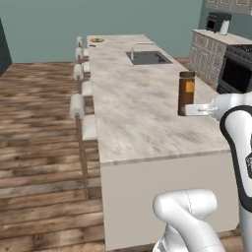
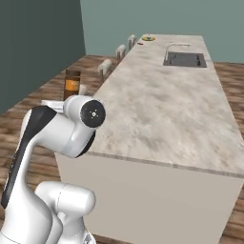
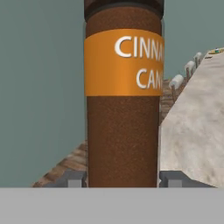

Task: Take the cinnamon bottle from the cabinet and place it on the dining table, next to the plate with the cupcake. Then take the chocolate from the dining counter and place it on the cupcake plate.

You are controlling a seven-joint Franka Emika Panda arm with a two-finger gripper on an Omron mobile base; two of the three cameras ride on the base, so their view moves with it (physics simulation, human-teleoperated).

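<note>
Left base view: fingers grasp the cinnamon bottle above the marbled dining table, wood floor around.

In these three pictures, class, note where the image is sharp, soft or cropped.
Left base view: cinnamon bottle fairly sharp, plate a tiny blur. Right base view: dining table marbling smeared. Hand view: label lettering sharp but cropped at the bottle's edge.

Dark brown cinnamon bottle with orange label (white lettering), beige marbled dining table, yellow plate
</note>
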